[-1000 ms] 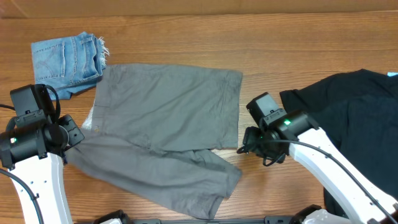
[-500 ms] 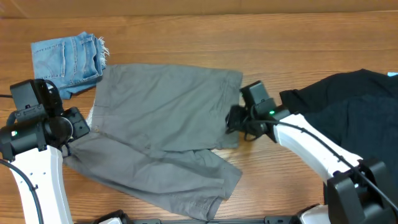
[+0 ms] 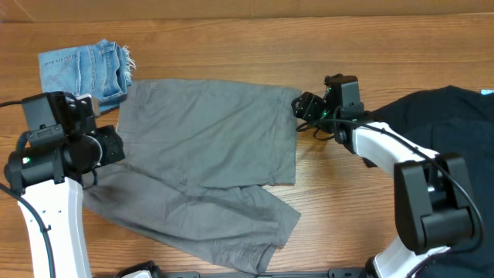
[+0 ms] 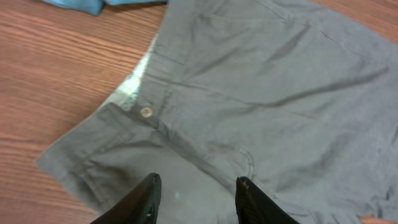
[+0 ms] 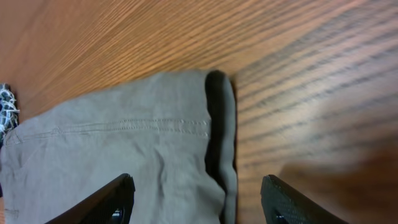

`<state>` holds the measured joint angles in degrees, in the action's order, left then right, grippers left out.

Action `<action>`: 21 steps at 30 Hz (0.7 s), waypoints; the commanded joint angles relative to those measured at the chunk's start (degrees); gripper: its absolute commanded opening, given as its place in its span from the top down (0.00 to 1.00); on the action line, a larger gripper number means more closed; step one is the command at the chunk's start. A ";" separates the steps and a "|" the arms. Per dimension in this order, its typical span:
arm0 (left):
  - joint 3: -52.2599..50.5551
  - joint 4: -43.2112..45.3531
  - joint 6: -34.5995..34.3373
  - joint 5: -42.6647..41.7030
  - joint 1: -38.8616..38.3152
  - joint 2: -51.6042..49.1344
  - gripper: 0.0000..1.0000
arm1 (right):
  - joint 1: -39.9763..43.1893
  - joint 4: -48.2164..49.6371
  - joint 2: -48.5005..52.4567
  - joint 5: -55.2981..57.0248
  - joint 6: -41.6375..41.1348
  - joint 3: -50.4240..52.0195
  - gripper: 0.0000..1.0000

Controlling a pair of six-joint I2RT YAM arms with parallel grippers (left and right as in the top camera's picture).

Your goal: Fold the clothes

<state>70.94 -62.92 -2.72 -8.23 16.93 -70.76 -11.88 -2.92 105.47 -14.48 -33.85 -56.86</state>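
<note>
Left gripper (image 4: 196,194): fingers spread, nothing pinched. It hangs over the waistband end of the grey-khaki shorts (image 3: 208,147), and whether it touches the cloth cannot be told. Just ahead of the fingers in the left wrist view is the waist button (image 4: 146,112), with a strip of whitish lining (image 4: 132,89) showing at the waist edge.

Right gripper (image 5: 198,194): fingers wide apart, holding nothing. It sits at the upper right corner of the shorts, where the hem edge with its stitch line lies between the two fingers in the right wrist view. Contact with the cloth cannot be told.

The shorts lie flat mid-table (image 3: 231,46), waist to the left. One leg reaches right, and its lower edge overlaps the other leg, which runs toward the bottom right. Small light-blue denim shorts (image 3: 81,73) lie at the upper left, just beside the waist corner. A black T-shirt (image 3: 432,147) lies to the right, apart from the shorts.
</note>
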 commanded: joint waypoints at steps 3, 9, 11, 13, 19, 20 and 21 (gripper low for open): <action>0.42 0.17 2.67 -1.31 -2.60 -1.79 0.58 | -0.07 6.32 5.55 -1.09 0.63 -1.60 0.31; 0.42 0.20 2.75 -1.31 -4.04 -3.37 0.58 | -0.07 10.80 10.12 -1.33 0.48 -1.64 0.37; 0.42 0.22 2.75 -1.31 -4.35 -3.87 0.59 | -0.37 12.26 10.99 -1.77 -0.76 -1.64 0.48; 0.42 0.22 2.75 -1.31 -4.61 -4.37 0.59 | -0.90 14.45 11.65 -2.16 -0.85 -1.64 0.62; 0.42 0.22 2.73 -1.31 -4.98 -5.57 0.59 | -0.15 22.21 12.04 2.38 -1.97 -2.21 0.92; 0.42 0.22 2.73 -1.33 -4.98 -5.73 0.59 | 0.76 23.58 12.04 3.76 -3.56 -2.84 0.96; 0.42 0.22 2.75 -1.29 -4.96 -5.86 0.59 | 1.70 24.63 12.04 4.17 -4.74 -3.52 0.96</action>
<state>70.94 -62.85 -1.23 -8.84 12.69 -75.85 -12.60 19.38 117.19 -14.33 -35.62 -57.91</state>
